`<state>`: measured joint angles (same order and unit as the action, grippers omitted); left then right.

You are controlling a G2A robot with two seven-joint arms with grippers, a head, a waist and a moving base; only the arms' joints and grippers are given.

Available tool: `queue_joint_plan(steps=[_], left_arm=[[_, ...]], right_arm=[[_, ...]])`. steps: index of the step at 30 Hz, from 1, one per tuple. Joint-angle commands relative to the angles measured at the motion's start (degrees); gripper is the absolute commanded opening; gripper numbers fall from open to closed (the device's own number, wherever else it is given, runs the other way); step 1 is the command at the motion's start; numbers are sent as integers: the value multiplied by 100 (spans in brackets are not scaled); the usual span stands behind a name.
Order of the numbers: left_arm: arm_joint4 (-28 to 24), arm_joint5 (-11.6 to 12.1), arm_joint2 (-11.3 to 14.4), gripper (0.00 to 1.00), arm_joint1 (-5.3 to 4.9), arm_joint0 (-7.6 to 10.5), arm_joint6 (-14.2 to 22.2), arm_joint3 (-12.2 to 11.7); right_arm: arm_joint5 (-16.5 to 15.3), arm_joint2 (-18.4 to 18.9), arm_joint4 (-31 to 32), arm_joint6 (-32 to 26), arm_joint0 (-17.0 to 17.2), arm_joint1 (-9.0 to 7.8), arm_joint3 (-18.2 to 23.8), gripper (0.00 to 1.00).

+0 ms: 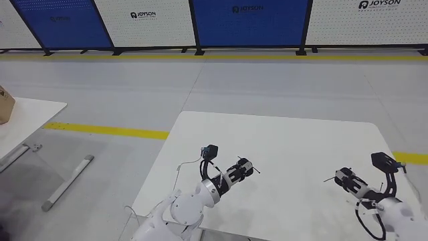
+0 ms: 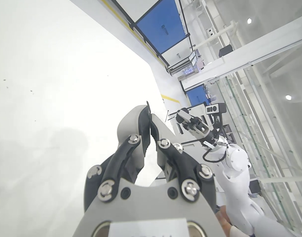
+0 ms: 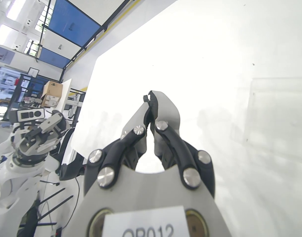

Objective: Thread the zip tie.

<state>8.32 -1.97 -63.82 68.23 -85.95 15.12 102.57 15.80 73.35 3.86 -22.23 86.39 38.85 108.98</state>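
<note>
Right hand (image 3: 149, 98) tight around half-hidden zip tie (image 3: 145, 98)

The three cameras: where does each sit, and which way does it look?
Top view: above the arms, looking down at the white table and floor; left gripper and right gripper show.
Left wrist view: on the left wrist, looking along its shut gripper, which pinches a thin black strip, toward the right arm.
Right wrist view: on the right wrist, looking along its shut gripper, pinching a small black piece, toward the left arm.
Shared: each wrist view shows the other arm; all show the table.
</note>
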Motion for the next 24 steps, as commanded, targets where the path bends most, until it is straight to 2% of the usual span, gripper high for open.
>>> queue_joint_plan(steps=[1, 6, 12, 19, 21, 24], left_arm=[[0, 0, 0, 0, 0, 0, 0, 0], [0, 0, 0, 0, 0, 0, 0, 0], [0, 0, 0, 0, 0, 0, 0, 0], [0, 0, 0, 0, 0, 0, 0, 0], [0, 0, 0, 0, 0, 0, 0, 0], [0, 0, 0, 0, 0, 0, 0, 0]], right_arm=[[1, 0, 0, 0, 0, 0, 0, 0], [-14, -2, -9, 8, 4, 3, -3, 0], [-581, -33, -315, 90, 57, 93, -281, 0], [-1305, -354, -650, 448, -84, 276, -607, 0], [-1328, -535, -643, 688, -127, 350, -566, 0], [-1175, -798, -487, 972, -183, 448, -558, 0]])
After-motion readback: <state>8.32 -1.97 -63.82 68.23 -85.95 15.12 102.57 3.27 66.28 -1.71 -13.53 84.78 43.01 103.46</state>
